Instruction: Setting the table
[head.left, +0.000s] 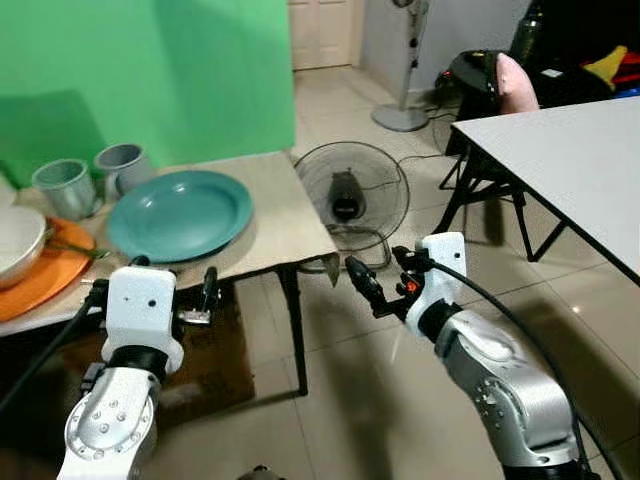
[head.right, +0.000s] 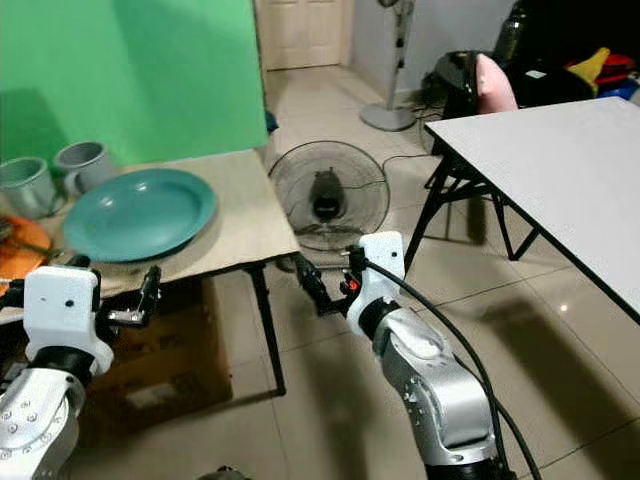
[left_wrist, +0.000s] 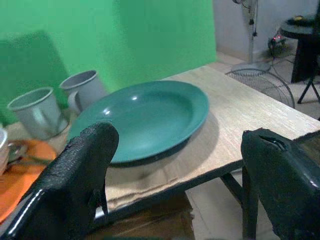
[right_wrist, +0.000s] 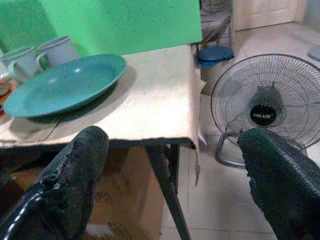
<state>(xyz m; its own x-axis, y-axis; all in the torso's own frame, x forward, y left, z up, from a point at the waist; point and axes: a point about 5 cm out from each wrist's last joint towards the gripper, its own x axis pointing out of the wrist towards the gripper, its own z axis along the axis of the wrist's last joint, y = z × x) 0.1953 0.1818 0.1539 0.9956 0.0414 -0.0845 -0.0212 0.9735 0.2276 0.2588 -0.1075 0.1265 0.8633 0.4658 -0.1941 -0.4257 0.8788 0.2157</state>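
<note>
Both grippers — left gripper (head.left: 208, 292), right gripper (head.left: 362, 283) — hung open and empty off the wooden table's (head.left: 280, 215) front edge — round teal plate (head.left: 180, 213) near it, tiled floor (head.left: 370, 380) below.

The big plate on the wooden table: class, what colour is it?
Teal plate; clearest in the left wrist view.

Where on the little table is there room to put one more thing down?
The bare patch is the wooden table's right end, between the teal plate and the table's right edge, beside the floor fan. The left end is crowded: two grey mugs stand behind the plate, with an orange plate and a white bowl beside it. The big white table is bare too.
</note>
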